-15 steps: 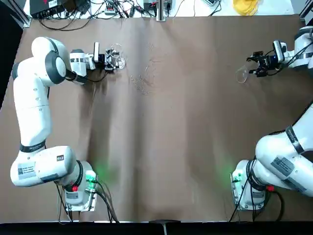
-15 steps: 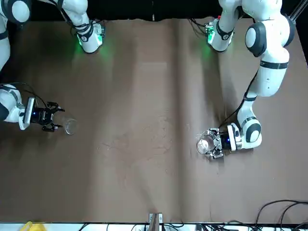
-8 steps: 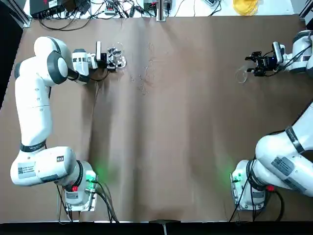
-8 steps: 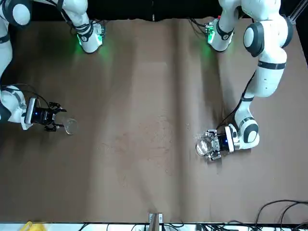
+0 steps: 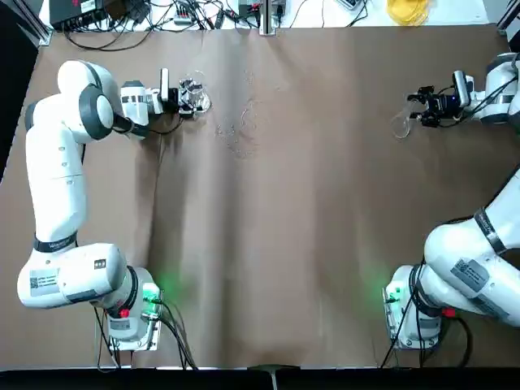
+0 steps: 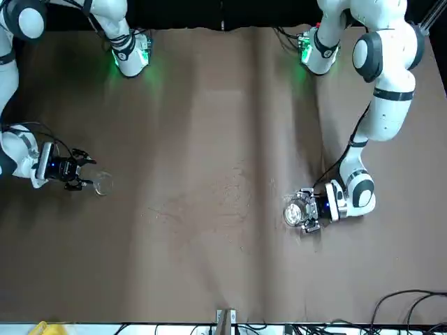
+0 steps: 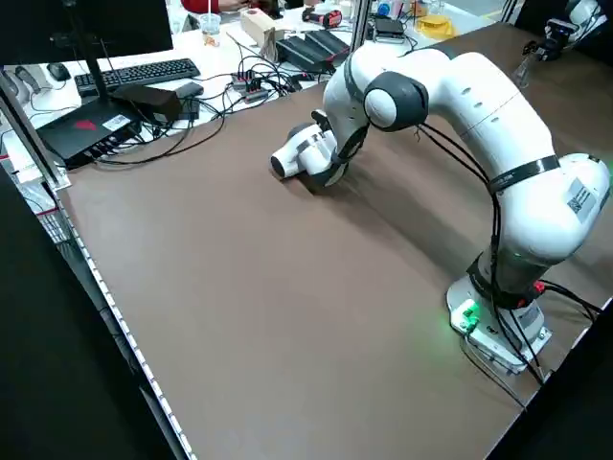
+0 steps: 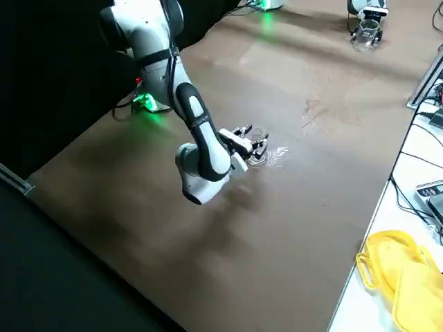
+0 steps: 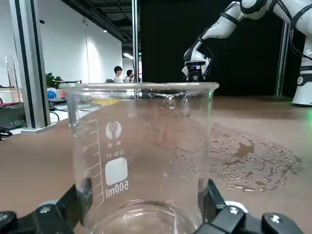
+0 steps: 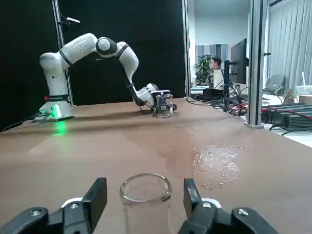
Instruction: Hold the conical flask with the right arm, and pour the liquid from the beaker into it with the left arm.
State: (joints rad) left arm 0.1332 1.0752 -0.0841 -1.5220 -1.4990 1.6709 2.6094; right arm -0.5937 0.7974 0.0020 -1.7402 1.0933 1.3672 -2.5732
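Observation:
The beaker (image 5: pixel 194 93) is a clear straight-sided glass standing at the far left of the table, also seen in the front view (image 6: pixel 294 212). My left gripper (image 5: pixel 182 96) is shut on the beaker, and in the left wrist view its black fingers (image 9: pixel 210 201) press both sides of the glass (image 9: pixel 141 161). The conical flask (image 5: pixel 400 125) stands at the far right, its narrow neck (image 10: pixel 145 192) upright. Just behind it sits my right gripper (image 5: pixel 419 108), open, with its fingers (image 10: pixel 97 196) apart from the neck on both sides.
A wet patch (image 5: pixel 238 130) marks the brown table cover between the two glasses. Cables and boxes (image 5: pixel 122 15) and a yellow object (image 5: pixel 409 10) lie past the far edge. Both arm bases (image 5: pixel 130 313) stand near the front edge.
My left gripper has crept slightly toward the middle of the table with the beaker in it. The right gripper and the flask stay almost where they were.

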